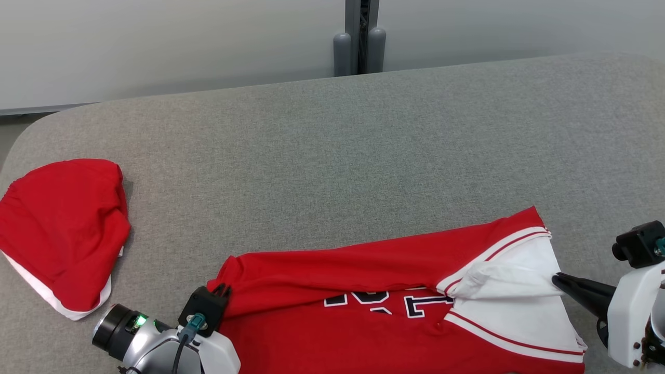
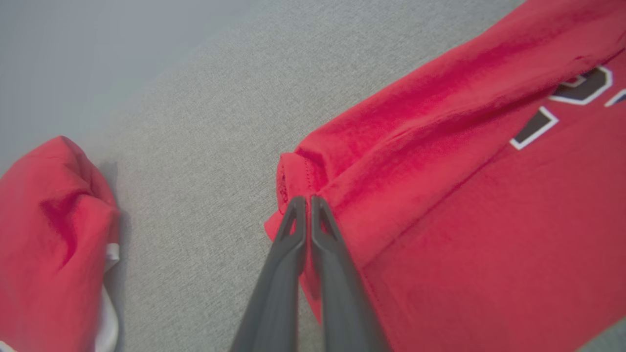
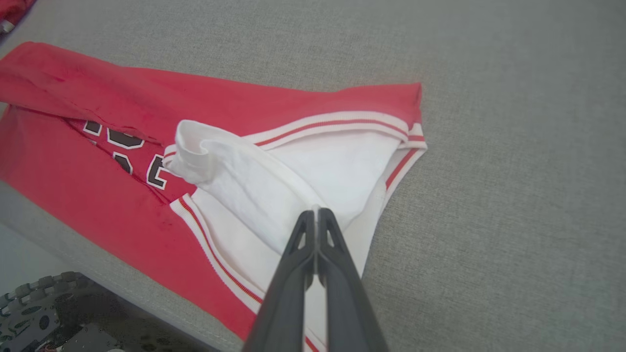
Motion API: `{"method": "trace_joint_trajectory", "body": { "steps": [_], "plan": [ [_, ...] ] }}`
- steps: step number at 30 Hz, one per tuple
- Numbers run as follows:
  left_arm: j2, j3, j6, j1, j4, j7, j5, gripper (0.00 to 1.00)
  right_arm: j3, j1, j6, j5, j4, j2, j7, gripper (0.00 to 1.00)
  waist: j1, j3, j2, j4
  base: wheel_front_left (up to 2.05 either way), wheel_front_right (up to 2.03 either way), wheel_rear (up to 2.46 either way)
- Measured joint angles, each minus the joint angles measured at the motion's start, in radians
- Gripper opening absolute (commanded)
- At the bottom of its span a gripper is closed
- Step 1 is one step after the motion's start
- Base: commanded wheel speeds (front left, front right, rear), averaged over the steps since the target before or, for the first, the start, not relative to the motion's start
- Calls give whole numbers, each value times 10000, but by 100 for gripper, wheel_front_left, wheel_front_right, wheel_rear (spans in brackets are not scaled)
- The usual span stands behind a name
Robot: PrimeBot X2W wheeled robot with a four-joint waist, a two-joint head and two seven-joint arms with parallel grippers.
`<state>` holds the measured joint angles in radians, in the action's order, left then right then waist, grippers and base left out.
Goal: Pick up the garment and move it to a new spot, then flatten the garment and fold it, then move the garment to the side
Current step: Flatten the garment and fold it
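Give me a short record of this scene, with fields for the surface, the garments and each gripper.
surface: grey fabric table
jersey: red, white trim, dark lettering, top edge folded over
other garment: red, white edge, bunched at far left, apart from jersey
left gripper: shut on jersey's red corner
right gripper: shut on jersey's white part

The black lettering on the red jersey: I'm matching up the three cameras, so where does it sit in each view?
Head view: the lettering is low, right of centre, partly under the folded red flap of the jersey.
Left wrist view: at the upper right edge.
Right wrist view: on the left side, beside the white panel.
Shared landmark: the folded red flap covering the lettering's top.
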<state>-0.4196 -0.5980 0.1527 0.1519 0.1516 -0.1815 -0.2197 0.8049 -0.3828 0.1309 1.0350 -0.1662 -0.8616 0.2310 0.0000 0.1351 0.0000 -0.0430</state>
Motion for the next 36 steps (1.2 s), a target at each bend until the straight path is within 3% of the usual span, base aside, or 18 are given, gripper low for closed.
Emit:
{"method": "trace_joint_trajectory", "body": {
  "steps": [13,25,26,27,28,36],
  "plan": [
    [-140,-190,153,-125,-307,-416,52,0,-1298,1132,0,-456,270,244,1519,0,0,49,0,75,0,0,0],
    [-221,-353,276,-212,-441,-683,104,0,-2370,1752,0,-1001,606,721,2196,3,0,83,0,132,0,0,0],
    [-219,-355,293,-215,-441,-715,86,9,-2470,1806,0,-1047,640,748,2243,100,0,80,0,135,0,0,0],
    [-201,-353,307,-223,-437,-752,63,49,-2562,1869,0,-1104,671,775,2280,100,0,76,0,138,0,0,0],
    [-180,-355,337,-233,-437,-796,58,100,-2681,1913,0,-1120,675,844,2341,100,0,70,0,140,0,0,0],
    [-157,-219,619,-431,-562,-1089,-184,100,-3567,2162,0,-1423,1058,1055,2796,100,0,-62,0,125,0,0,0]
  ]
}}
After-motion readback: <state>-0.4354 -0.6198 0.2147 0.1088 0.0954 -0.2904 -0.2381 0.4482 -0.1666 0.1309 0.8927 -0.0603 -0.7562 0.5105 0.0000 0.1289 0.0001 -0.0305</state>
